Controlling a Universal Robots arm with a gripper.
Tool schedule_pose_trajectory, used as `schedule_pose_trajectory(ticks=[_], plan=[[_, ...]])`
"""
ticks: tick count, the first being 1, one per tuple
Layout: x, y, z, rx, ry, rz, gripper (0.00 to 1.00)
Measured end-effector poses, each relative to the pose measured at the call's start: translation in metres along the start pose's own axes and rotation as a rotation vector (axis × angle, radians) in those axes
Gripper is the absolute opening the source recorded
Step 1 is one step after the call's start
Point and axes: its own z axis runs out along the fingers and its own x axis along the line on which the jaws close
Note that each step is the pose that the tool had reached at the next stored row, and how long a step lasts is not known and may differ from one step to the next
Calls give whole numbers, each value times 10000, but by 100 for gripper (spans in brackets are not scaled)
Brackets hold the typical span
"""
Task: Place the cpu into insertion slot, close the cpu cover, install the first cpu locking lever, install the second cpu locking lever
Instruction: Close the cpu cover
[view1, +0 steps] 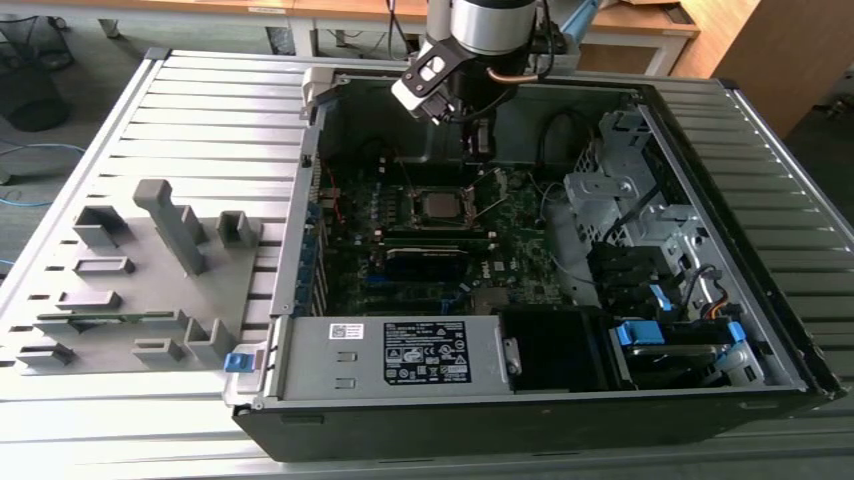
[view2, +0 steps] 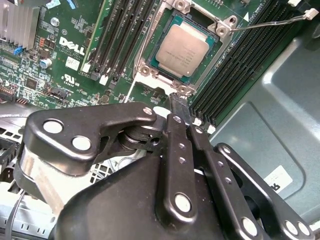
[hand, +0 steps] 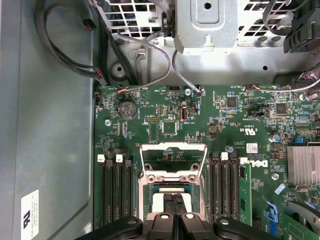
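Black fingers (view2: 178, 145) closed together, tips just beside the cpu (view2: 186, 48) seated in the insertion slot (view2: 150, 70).

Silver-grey square cpu (view2: 182, 50) lying flat in the metal-rimmed insertion slot (view2: 150, 70), thin cpu cover (hand: 173, 148) frame hinged up, open

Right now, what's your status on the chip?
Status: gripper shut, nothing seen in it, over the socket. The chip sits in it; cover stands open. One lever unlatched, sticking out beside it.
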Motion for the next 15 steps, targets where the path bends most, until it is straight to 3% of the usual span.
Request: schedule_pose_trajectory(ticks=[15], plan=[[1, 44, -12, 0, 0, 0, 11]])
